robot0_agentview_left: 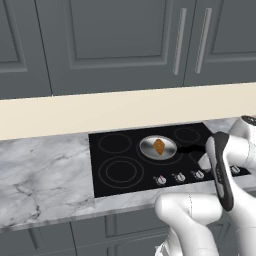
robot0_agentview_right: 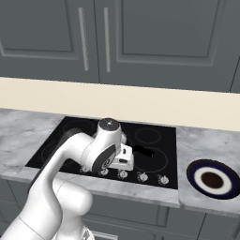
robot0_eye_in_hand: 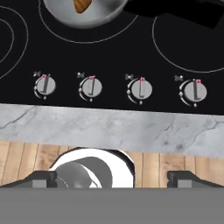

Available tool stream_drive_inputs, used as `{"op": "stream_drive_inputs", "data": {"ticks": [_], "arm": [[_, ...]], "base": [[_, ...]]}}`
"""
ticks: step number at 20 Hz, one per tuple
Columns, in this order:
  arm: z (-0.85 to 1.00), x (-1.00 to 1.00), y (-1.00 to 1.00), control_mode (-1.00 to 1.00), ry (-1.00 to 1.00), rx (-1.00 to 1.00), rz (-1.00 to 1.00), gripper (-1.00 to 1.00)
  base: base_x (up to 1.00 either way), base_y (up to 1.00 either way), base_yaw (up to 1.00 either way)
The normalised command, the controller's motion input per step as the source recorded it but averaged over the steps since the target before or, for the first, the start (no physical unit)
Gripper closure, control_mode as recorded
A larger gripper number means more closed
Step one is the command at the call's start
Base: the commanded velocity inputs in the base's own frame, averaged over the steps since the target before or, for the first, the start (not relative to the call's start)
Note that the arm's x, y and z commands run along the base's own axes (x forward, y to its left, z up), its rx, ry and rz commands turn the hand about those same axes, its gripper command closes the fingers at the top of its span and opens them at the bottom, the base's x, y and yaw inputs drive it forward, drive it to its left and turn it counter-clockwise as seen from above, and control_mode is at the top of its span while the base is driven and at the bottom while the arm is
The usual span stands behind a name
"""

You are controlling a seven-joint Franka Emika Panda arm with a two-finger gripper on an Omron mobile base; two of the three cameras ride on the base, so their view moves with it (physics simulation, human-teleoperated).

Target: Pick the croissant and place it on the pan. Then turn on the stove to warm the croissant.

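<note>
The croissant [robot0_agentview_left: 159, 146] lies in the silver pan [robot0_agentview_left: 158, 147] on the middle burner of the black stove [robot0_agentview_left: 134, 156]. In the hand view the pan [robot0_eye_in_hand: 83, 15] and croissant [robot0_eye_in_hand: 82, 4] sit at the top edge, and the pan's black handle [robot0_eye_in_hand: 175, 11] runs to the right. Below them is a row of silver knobs [robot0_eye_in_hand: 91, 87], all with their bars upright. My gripper [robot0_eye_in_hand: 113, 179] hangs open over the stove's front edge, above the knobs, with nothing between its fingers. My white hand [robot0_agentview_right: 123, 158] hovers near the knob row.
A marble counter [robot0_agentview_left: 45, 175] flanks the stove on both sides. A dark-rimmed plate [robot0_agentview_right: 212, 179] with a brown centre rests on the counter to the right. Grey cabinets [robot0_agentview_left: 115, 40] hang above. Wooden floor [robot0_eye_in_hand: 175, 162] shows below the counter edge.
</note>
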Motion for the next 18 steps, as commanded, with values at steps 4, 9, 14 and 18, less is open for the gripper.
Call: {"op": "stream_drive_inputs", "data": {"ticks": [4, 9, 14, 18], "arm": [[-0.11, 0.21, -0.09, -1.0, 0.08, 0.0, 0.01, -1.0], [-0.09, 0.25, -0.13, -1.0, 0.09, 0.0, 0.0, -1.0], [-0.21, 0.29, -0.04, -1.0, 0.04, 0.0, 0.0, -1.0], [-0.3, 0.24, -0.02, -1.0, 0.0, 0.0, 0.0, -1.0]], "base": [[0.0, 0.0, 0.0], [0.0, 0.0, 0.0], [0.0, 0.0, 0.0], [0.0, 0.0, 0.0]]}}
